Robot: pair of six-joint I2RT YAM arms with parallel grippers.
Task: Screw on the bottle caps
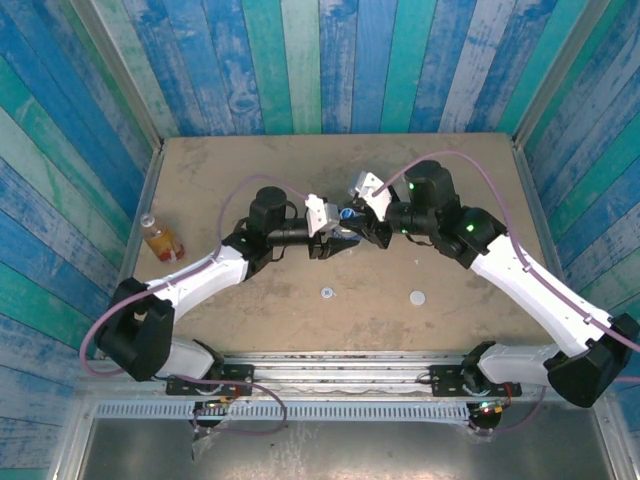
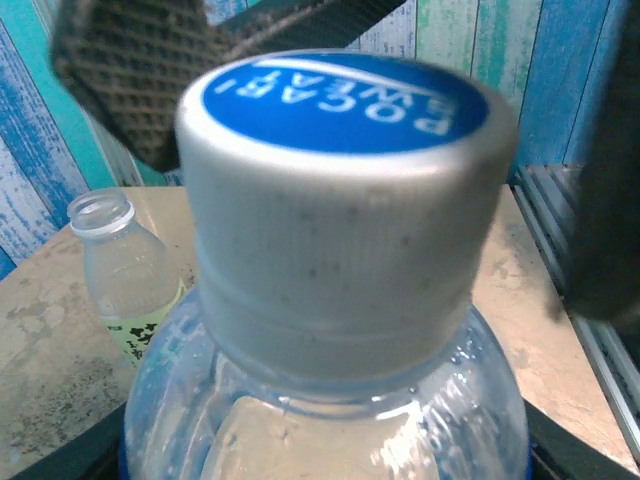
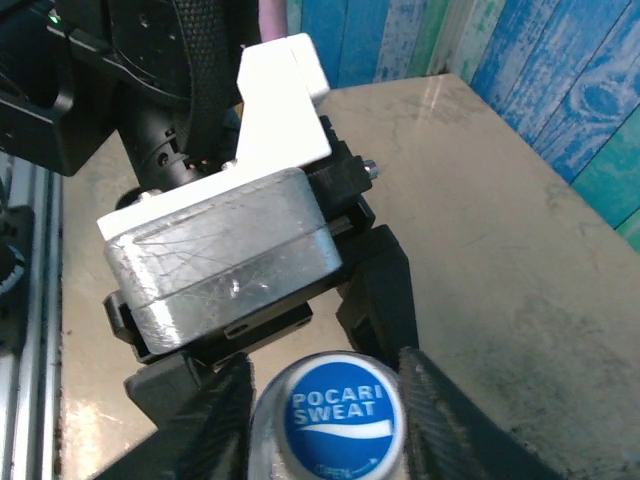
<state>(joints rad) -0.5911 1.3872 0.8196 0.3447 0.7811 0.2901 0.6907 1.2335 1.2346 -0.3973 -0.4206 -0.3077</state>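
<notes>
Blue and green plank walls (image 1: pixel 300 60) stand around your sandy table (image 1: pixel 250 170). Your Pocari Sweat bottle (image 2: pixel 330 420) is at the middle of the table, between your two grippers. Its blue-topped cap (image 3: pixel 335 412) sits on the neck. Your left gripper (image 1: pixel 338 238) is closed tight on the bottle's body. Your right gripper (image 3: pixel 325 425) has one finger on each side of the cap, a little loose. One pale cap (image 1: pixel 327 292) and a second pale cap (image 1: pixel 417 297) lie nearer the arm bases than the bottle. An orange drink bottle (image 1: pixel 160 238) stands far to its left. An open yellow-green bottle (image 2: pixel 115 270) stands near it.
</notes>
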